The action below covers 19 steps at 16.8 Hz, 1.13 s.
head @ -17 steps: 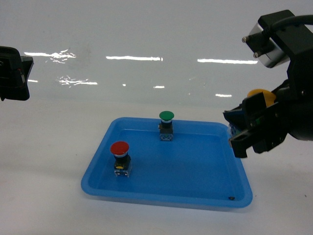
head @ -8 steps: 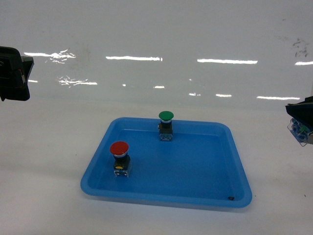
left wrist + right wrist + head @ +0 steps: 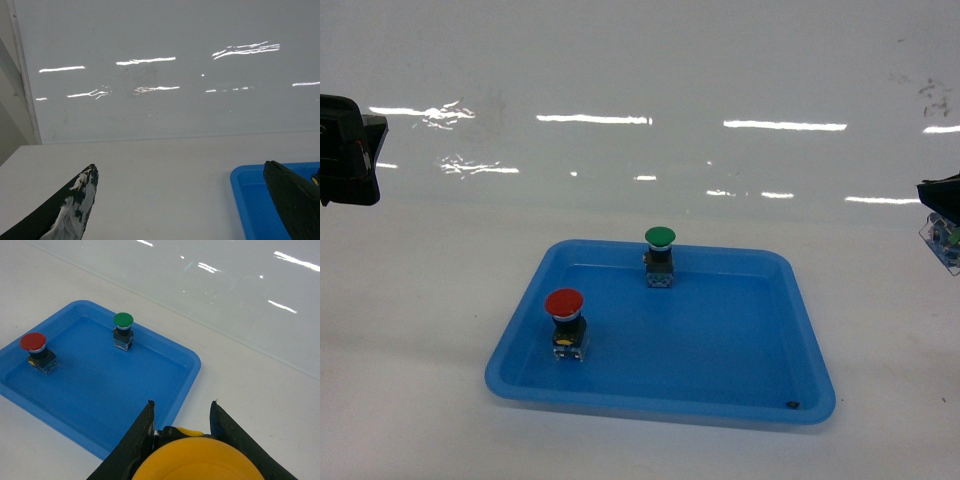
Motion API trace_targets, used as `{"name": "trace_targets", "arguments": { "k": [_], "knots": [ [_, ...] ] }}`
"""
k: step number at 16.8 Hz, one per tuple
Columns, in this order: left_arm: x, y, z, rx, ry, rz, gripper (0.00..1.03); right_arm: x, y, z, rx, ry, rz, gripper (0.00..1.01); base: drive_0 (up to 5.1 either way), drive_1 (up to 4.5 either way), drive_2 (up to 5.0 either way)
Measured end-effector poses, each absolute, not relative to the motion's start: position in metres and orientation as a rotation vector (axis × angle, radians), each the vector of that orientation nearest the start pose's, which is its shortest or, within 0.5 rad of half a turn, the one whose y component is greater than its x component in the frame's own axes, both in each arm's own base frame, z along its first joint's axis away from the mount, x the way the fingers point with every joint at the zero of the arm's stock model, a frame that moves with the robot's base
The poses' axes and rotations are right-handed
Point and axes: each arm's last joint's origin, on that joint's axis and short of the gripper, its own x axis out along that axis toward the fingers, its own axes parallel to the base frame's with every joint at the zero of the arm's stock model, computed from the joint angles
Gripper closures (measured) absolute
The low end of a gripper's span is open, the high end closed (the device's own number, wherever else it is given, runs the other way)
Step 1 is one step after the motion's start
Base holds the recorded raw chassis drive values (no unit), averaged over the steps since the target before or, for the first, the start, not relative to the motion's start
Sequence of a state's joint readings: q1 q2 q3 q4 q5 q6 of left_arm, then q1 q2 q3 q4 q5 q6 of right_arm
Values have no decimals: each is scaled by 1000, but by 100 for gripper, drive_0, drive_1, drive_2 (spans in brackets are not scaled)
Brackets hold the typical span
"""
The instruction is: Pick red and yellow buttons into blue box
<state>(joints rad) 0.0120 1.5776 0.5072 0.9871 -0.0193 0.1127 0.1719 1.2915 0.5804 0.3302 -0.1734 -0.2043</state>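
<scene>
The right end effector is clenched on the yellow button at the frame's bottom, above the white counter just right of the shallow blue tray. The red button stands at the tray's left, the green button near its far rim. The left end effector is spread, empty.

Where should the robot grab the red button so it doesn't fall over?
Probably come straight down from above and pinch the black collar just under the cap of the red button. It stands upright in the blue tray, with open floor around it, and the wide cap would likely stop it slipping out.
</scene>
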Motion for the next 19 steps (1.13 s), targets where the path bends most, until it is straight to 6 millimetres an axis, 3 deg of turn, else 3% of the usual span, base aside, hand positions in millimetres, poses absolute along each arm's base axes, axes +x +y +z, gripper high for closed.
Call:
{"name": "trace_targets", "arguments": {
  "k": [1,2,10,19],
  "knots": [
    [293,0,171,109,104,-11,5,257,50,207,-199,347,379,71,0,0,0],
    [315,-42,137,125,259,-194,5,257,50,207,-199,347,379,71,0,0,0],
    [318,-64,128,71,336,-338,5,257,50,207,-199,347,379,72,0,0,0],
    [318,-64,126,55,360,-346,5,257,50,207,-199,347,379,72,0,0,0]
  ]
}}
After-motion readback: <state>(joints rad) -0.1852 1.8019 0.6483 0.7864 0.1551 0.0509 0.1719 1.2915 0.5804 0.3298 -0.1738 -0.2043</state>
